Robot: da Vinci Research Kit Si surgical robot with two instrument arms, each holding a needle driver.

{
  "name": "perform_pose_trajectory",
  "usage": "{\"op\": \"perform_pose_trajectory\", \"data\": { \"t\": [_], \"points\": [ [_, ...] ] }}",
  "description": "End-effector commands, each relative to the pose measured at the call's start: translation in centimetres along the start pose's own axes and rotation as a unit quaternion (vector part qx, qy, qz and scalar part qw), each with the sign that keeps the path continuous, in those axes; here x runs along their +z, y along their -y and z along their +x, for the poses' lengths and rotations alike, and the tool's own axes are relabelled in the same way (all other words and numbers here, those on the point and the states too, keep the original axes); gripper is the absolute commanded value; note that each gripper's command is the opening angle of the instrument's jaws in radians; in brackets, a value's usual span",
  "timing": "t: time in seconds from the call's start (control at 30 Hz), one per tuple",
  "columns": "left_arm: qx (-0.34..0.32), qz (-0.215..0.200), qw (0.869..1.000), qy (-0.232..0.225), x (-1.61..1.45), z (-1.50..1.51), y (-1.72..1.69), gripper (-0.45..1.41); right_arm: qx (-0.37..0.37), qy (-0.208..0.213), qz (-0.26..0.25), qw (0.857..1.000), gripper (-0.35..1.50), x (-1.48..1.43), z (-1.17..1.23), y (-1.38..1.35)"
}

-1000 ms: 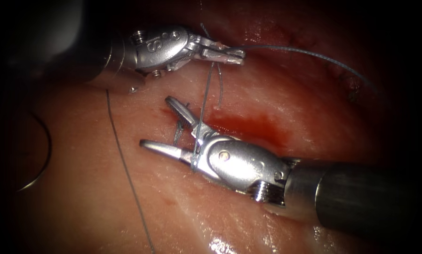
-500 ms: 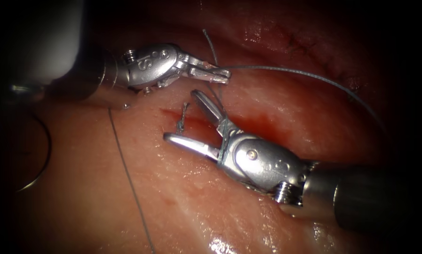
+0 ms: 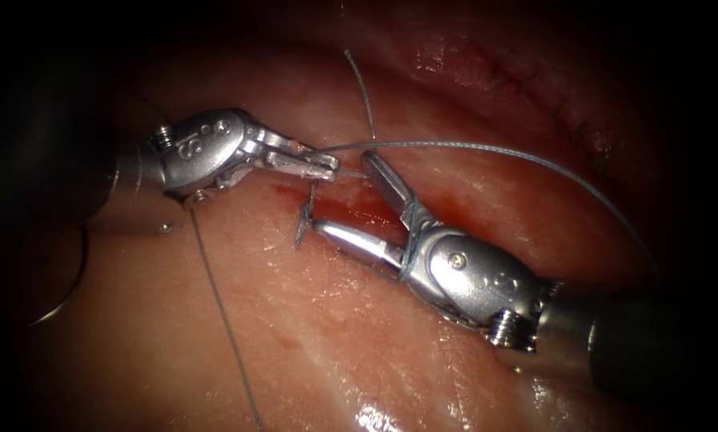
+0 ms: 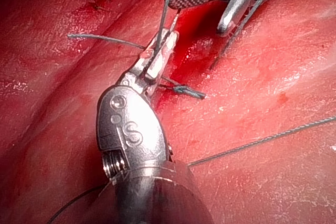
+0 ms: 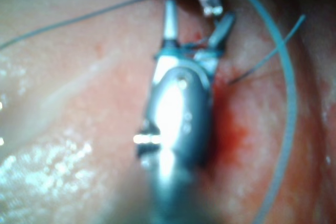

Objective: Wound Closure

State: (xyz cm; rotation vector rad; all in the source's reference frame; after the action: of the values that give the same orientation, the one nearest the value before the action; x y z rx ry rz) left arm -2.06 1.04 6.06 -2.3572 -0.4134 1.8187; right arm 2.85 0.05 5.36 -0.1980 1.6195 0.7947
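My left tool [image 3: 327, 166] lies left of the cut [image 3: 423, 210], shut on the thread [image 3: 487, 147], which arcs away to the right. My right tool [image 3: 344, 194] comes in from the lower right with its jaws open over the cut, holding nothing; thread is looped around the base of the jaws [image 3: 411, 238]. A tied knot [image 3: 304, 214] with short ends sits at the cut's left end. The left wrist view shows the left tool [image 4: 160, 51] gripping the thread beside the knot [image 4: 184, 91]. A thin curved needle [image 3: 78, 276] lies free on the tissue at far left.
Another strand of thread [image 3: 218, 312] runs down the tissue on the left. Finished stitches [image 3: 567, 104] sit at the upper right. Red fluid [image 3: 455, 212] wets the cut. The right tool [image 5: 197, 20] has the thread [image 5: 287, 103] curving beside it.
The left tool has moved down and left with the thread in its jaws. The right tool has shifted right and up, jaws still open, with the loop still around them.
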Motion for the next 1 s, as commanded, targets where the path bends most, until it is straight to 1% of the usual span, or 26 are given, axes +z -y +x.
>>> {"op": "perform_pose_trajectory", "data": {
  "t": [0.03,1.0],
  "points": [
    [-0.001,-0.001,1.000,-0.001,0.05,-0.10,-0.01,-0.45,0.001,0.000,0.001,1.000,1.08,0.03,-0.08,0.05],
    [-0.001,-0.001,1.000,-0.001,0.05,-0.10,-0.01,-0.45,0.001,0.000,0.001,1.000,1.08,0.03,-0.08,0.05]
  ]
}}
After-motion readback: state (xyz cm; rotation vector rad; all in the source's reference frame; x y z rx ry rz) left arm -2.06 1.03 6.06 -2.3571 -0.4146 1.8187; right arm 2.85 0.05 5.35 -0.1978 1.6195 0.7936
